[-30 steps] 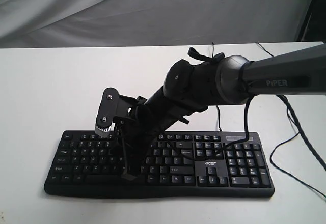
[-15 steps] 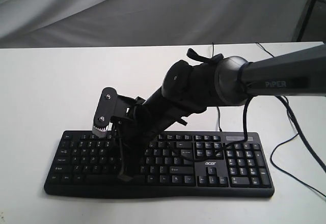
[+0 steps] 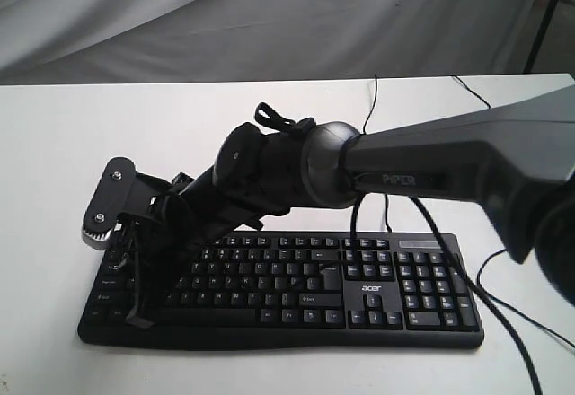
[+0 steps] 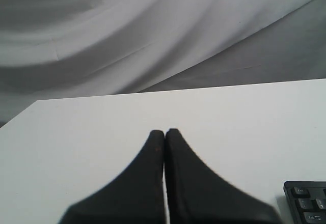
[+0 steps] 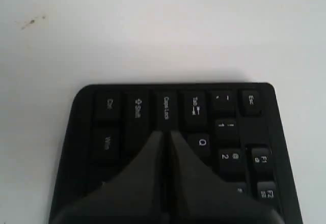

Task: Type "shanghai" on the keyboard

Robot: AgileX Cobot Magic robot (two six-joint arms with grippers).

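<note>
The black keyboard (image 3: 359,287) lies across the front of the white table. My right arm reaches over it from the right. The right gripper (image 3: 139,317) points down at the keyboard's left end and is shut with nothing in it. In the right wrist view the right gripper (image 5: 166,132) has its tips just inside the Caps Lock key (image 5: 166,108), beside Q, over the keyboard (image 5: 107,132). Whether the tips touch a key cannot be told. My left gripper (image 4: 164,131) is shut and empty over bare table, with a keyboard corner (image 4: 308,203) at that view's edge. The exterior view does not show it.
Black cables (image 3: 503,260) loop over the table to the right of the keyboard, and a thin one (image 3: 373,99) runs toward the back edge. A grey cloth backdrop (image 3: 269,18) hangs behind the white table (image 3: 90,144).
My right arm has swung left along the keyboard, carrying the shut gripper from the middle keys to the left end.
</note>
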